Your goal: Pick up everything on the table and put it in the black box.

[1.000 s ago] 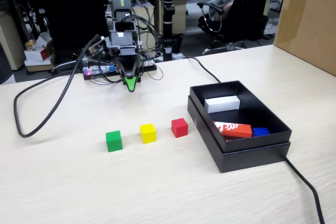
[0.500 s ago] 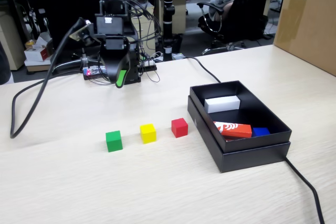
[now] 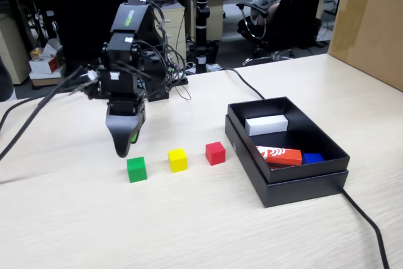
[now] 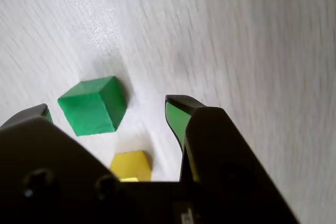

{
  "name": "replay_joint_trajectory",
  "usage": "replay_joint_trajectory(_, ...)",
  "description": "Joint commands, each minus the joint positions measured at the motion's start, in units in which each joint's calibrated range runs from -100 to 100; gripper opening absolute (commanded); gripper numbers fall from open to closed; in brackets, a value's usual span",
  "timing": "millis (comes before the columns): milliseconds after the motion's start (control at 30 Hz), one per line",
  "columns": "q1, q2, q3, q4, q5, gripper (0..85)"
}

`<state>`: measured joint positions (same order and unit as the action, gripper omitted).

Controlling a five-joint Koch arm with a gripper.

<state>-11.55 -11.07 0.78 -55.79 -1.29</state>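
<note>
None of the three cubes is in the black box (image 3: pixel 286 181) yet, so the whole job is ahead. The green cube (image 3: pixel 136 169), the yellow cube (image 3: pixel 177 160) and the red cube (image 3: pixel 215 153) sit in a row on the table (image 3: pixel 189 231), green at the left, red at the right and nearest the box, each apart from its neighbour. The box stands to the right of the row and holds a white block (image 3: pixel 266 125) at its far side, a red-orange bar with white print (image 3: pixel 279 155) and something blue (image 3: pixel 312 157) near its right front corner; these are not the cubes

The end effector (image 3: pixel 123 149) hangs just above the table, to the left of and a little behind the green cube in the fixed view, not touching it. In the wrist view the end effector (image 4: pixel 107 111) has its jaws spread apart with nothing between them: the green cube (image 4: pixel 93 105) lies on the table within the gap, closer to the left jaw, and the yellow cube (image 4: pixel 132 165) shows partly below it

Judging from this, the step in hand is the approach to the first pick, the green cube. What is left: lower and centre over it, close, carry it right to the box, drop it, then the same for yellow and red
</note>
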Motion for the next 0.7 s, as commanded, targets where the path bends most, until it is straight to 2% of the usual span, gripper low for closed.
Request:
replay_joint_trajectory(0,0.68,2.63,7.11,-0.5,-1.03,44.0)
replay_joint_trajectory(667,1.27,12.5,12.64,-0.41,-3.22,46.3)
